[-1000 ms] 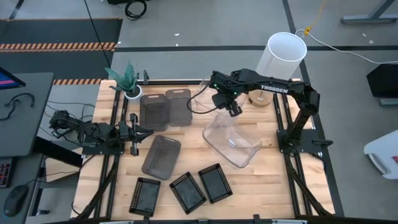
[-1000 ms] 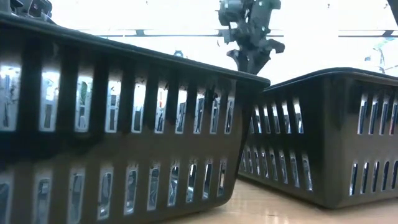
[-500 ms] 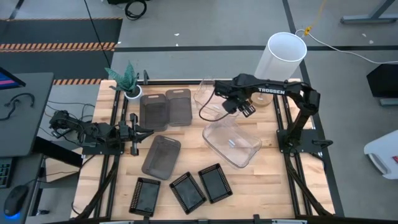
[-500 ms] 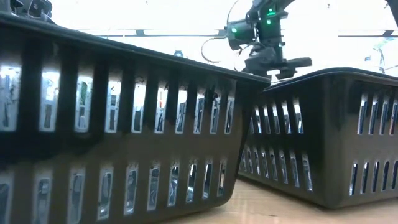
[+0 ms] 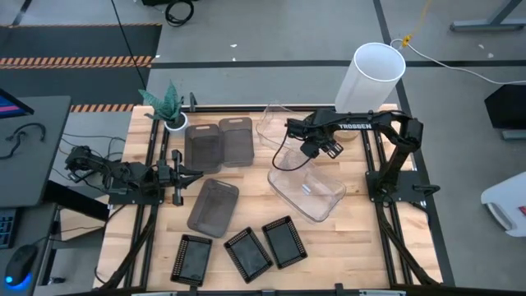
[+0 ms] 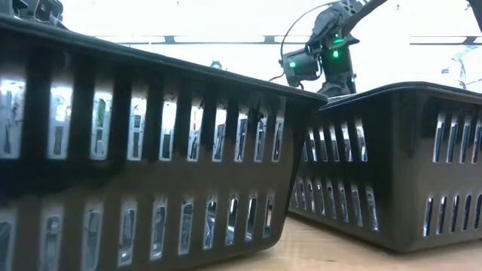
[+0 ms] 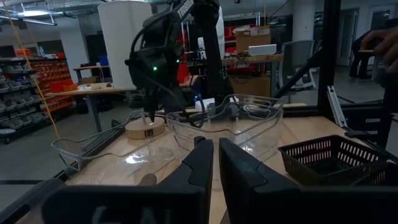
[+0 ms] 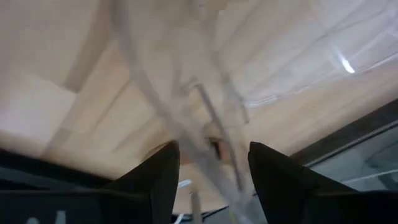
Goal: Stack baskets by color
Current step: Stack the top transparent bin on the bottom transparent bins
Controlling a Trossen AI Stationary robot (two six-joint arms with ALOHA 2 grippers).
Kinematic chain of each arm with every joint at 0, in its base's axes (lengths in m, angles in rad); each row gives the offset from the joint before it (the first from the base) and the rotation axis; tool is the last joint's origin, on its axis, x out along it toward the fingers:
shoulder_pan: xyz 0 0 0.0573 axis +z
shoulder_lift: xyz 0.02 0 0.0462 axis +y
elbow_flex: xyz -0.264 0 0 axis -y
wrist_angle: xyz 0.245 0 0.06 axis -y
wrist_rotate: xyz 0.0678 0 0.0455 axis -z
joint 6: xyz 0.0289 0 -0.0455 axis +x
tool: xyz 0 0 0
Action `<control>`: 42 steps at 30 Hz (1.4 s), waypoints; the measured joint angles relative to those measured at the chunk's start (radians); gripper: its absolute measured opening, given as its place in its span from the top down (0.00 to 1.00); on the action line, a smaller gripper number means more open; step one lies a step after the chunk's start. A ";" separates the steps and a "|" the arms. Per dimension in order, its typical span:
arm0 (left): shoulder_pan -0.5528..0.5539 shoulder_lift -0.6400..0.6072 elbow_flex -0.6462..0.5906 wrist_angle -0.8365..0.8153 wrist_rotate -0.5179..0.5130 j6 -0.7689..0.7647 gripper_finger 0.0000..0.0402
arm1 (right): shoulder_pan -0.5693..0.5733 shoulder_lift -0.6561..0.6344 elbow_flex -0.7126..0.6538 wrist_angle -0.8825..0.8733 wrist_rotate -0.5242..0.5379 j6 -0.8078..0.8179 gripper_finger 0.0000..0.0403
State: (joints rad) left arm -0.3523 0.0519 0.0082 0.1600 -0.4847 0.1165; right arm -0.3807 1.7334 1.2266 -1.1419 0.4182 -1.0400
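Observation:
My right gripper hangs open, fingers slanting down, over the far end of a large clear basket at mid-right. In the right wrist view its fingers stand on either side of a clear rim; I cannot tell whether they touch it. A second clear basket lies just beyond. Three smoky grey-brown baskets rest on the table at centre-left. Three small black perforated baskets stand in a row near the front edge. My left gripper waits shut at the table's left.
A white cylindrical lamp stands at the far right corner and a potted green plant at the far left. A round wooden disc lies near the right arm. Black baskets fill the low view.
My right gripper has come down toward the far end of the clear baskets, shifting a little toward the table's right edge. It has rolled and tipped further downward. It has stayed open, and the baskets have not moved.

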 joint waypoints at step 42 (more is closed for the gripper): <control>0.000 0.000 0.000 0.000 0.000 0.000 0.93 | 0.124 -0.204 0.166 -0.045 0.032 0.068 0.98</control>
State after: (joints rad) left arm -0.3519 0.0518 0.0081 0.1597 -0.4846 0.1165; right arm -0.2565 1.5297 1.3927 -1.1866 0.4498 -0.9716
